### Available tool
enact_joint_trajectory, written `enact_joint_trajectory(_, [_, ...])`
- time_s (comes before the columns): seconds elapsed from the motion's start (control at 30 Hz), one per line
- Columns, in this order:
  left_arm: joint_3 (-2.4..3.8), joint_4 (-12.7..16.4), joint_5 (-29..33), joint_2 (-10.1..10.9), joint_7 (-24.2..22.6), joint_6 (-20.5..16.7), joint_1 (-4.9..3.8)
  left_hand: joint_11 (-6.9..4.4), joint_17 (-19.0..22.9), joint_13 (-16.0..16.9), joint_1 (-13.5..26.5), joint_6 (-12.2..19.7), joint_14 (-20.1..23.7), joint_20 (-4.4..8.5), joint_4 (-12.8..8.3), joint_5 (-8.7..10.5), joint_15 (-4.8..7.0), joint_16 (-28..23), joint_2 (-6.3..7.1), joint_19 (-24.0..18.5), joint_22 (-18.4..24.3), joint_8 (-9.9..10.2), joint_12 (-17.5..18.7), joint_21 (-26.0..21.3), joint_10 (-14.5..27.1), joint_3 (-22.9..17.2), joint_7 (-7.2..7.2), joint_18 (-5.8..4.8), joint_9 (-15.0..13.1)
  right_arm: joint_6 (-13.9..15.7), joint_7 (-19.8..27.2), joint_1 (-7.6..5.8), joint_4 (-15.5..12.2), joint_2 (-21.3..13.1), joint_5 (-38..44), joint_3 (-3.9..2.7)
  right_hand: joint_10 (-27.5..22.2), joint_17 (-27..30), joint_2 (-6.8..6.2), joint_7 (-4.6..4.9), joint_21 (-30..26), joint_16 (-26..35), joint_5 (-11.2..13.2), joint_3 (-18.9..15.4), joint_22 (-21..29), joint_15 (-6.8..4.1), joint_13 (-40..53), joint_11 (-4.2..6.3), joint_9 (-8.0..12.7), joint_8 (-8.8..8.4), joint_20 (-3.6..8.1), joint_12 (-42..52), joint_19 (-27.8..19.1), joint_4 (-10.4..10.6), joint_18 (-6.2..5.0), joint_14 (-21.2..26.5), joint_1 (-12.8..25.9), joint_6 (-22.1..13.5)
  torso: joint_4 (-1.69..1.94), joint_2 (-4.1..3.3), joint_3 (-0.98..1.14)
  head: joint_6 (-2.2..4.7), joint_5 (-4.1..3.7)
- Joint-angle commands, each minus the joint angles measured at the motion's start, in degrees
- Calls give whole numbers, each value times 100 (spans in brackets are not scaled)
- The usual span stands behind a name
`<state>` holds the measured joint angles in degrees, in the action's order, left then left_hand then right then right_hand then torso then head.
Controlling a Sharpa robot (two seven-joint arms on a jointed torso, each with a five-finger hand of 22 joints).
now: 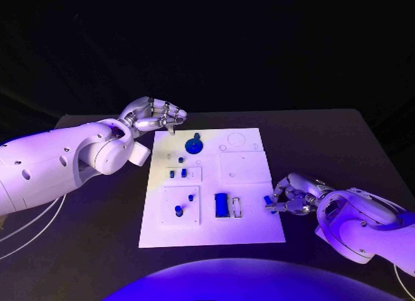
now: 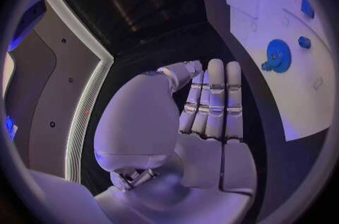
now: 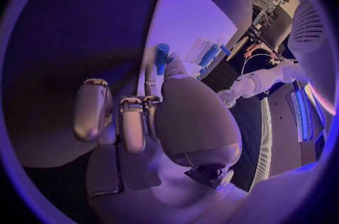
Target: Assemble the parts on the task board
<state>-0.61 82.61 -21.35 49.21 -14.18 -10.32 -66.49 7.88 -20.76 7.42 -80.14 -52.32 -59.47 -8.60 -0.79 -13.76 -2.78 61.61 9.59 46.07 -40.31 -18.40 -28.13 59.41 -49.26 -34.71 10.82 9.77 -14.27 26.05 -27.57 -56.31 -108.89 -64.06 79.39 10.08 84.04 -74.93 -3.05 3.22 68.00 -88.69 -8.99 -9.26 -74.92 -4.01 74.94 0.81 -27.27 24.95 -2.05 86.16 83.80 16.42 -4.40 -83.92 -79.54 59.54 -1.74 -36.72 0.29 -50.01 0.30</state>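
One small blue cylindrical peg (image 3: pixel 163 58) sits pinched in your right hand (image 1: pixel 289 195), held just off the right edge of the flat white task board (image 1: pixel 248 235), presumably so it can be carried over to a socket. On the board, a blue toothed gear (image 1: pixel 195 147) already stands near the far end, short blue pins (image 1: pixel 178 210) occupy the left-hand recesses, and a blue rectangular block (image 1: pixel 222 204) lies toward the near middle. Your left hand (image 1: pixel 156 116) hovers by the board's far left corner, fingers pressed together and curled, holding nothing, clear of the work above the black bench (image 1: pixel 334 135).
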Motion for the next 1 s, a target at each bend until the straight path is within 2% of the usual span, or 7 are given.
enact_joint_trajectory(0.03, [3,17,-4,-2,-57,63,-3,0,7,-7,7,6,8,-9,-32,-16,-48,-39,-52,-31,1,-24,38,-5,44,-1,13,83,7,-290,-192,56,39,72,409,21,391,-1001,7,11,11,0,14,-38,-997,-26,1187,4,32,-50,-6,-22,36,-20,59,-512,-102,22,-1,3,-3,1,-3])
enact_joint_trajectory(0.27, [3,20,-4,1,-48,76,-3,0,7,-7,7,6,8,-9,-32,-16,-48,-39,-52,-31,1,-24,38,-5,44,-1,13,83,7,-397,-303,102,124,218,763,22,391,-1000,17,3,-3,2,10,-43,-996,-34,1186,12,39,-80,2,-27,34,-34,58,-512,-313,43,12,4,-6,1,-3])
enact_joint_trajectory(0.63, [3,38,-4,23,-32,71,-3,0,7,-7,7,6,8,-9,-32,-16,-48,-39,-52,-31,1,-24,38,-5,44,-1,13,83,7,-599,-380,120,168,288,1050,22,381,-990,19,-13,-33,7,-13,213,-992,-51,1174,28,86,-179,21,-54,31,-47,55,-510,-815,93,16,5,-13,1,-10])
enact_joint_trajectory(0.77, [3,40,-4,26,-30,67,-4,0,7,-7,7,6,8,-9,-32,-16,-48,-39,-52,-31,1,-24,38,-5,44,-1,13,83,7,-575,-407,120,138,286,1045,22,382,-996,86,-32,-24,7,-38,789,-998,-76,1187,52,175,-307,48,-50,38,-92,57,-511,-1362,194,18,7,-7,1,-2])
enact_joint_trajectory(0.87, [3,40,-4,28,-28,67,-4,0,7,-7,7,6,8,-9,-32,-16,-48,-39,-52,-31,1,-24,38,-5,44,-1,13,83,7,-507,-413,117,89,274,939,21,387,-1015,73,-36,1,2,-46,1155,-1005,-80,1198,59,203,-356,55,-40,46,-83,62,-514,-1480,240,14,8,-6,1,3])
enact_joint_trajectory(0.97, [3,39,-4,25,-27,65,-4,0,7,-7,7,6,8,-9,-32,-16,-48,-39,-52,-31,1,-24,38,-5,44,-1,13,83,7,-396,-413,95,-1,253,713,19,397,-1030,-65,-3,16,-2,-47,1645,-1009,-63,1211,32,173,-365,50,-28,52,-53,65,-517,-1408,219,17,6,-8,1,-2])
enact_joint_trajectory(1.0, [3,38,-4,24,-27,64,-4,0,7,-7,7,6,8,-9,-32,-16,-48,-39,-52,-31,1,-24,38,-5,44,-1,13,83,7,-362,-411,82,-28,248,631,19,405,-1037,-242,-11,28,-3,-47,2171,-1010,-61,1219,34,98,-316,49,-22,56,-58,63,-519,-1234,216,17,6,-7,1,-2])
